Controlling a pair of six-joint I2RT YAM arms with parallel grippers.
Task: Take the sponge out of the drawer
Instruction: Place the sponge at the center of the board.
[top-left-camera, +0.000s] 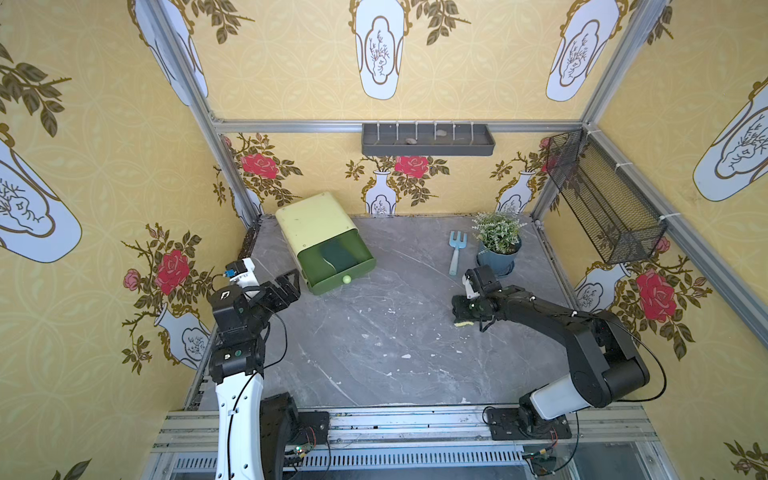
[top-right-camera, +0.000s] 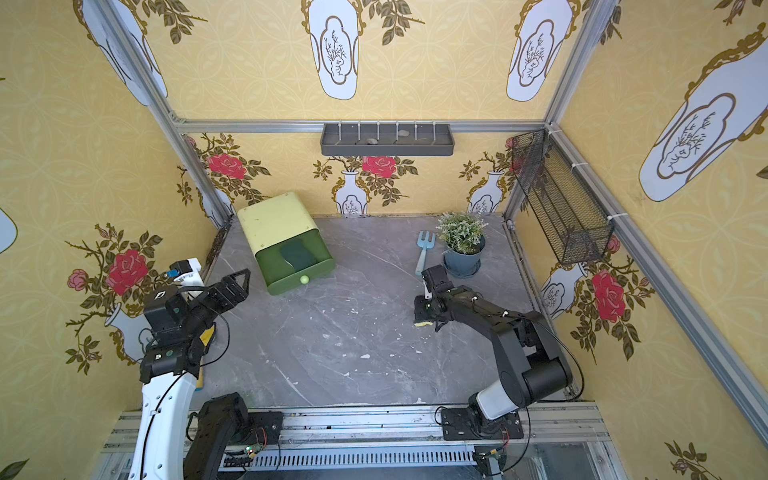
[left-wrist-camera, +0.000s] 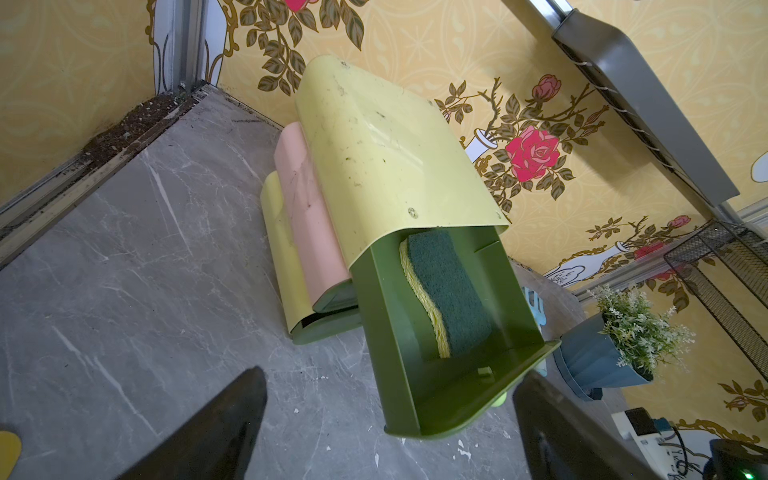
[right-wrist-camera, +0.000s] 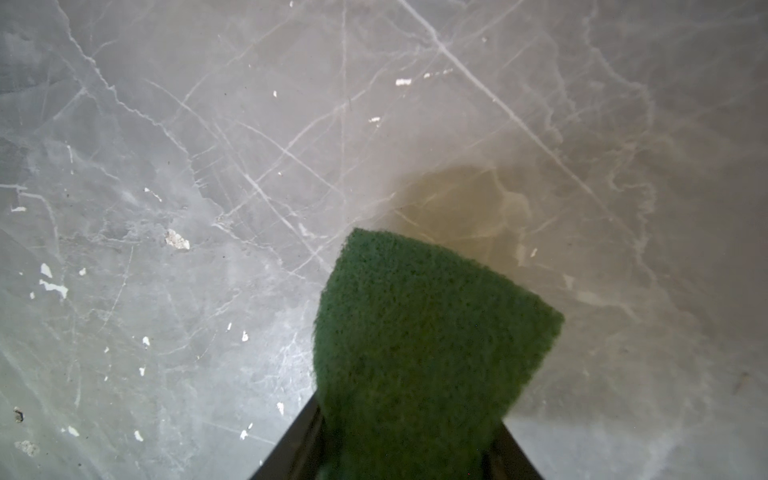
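Top view, left gripper (top-left-camera: 289, 284): yours, spread wide, near the open drawer (top-left-camera: 332, 284).
Top view, right gripper (top-left-camera: 464, 316): low over the table (top-left-camera: 374, 353).
Left wrist, drawer sponge (left-wrist-camera: 449, 291): lies inside the drawer.
Right wrist, second sponge (right-wrist-camera: 415, 353): between your right jaws; pinched or loose, can't tell.

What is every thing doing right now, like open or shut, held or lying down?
Drawer: pulled open.
Sponge in the drawer: lying inside, green side up.
Other sponge: between the fingers of the right gripper, over the table; gripped or let go, cannot tell.
Left gripper: open, empty.
Potted plant: standing upright.
Garden fork: lying flat beside the plant.
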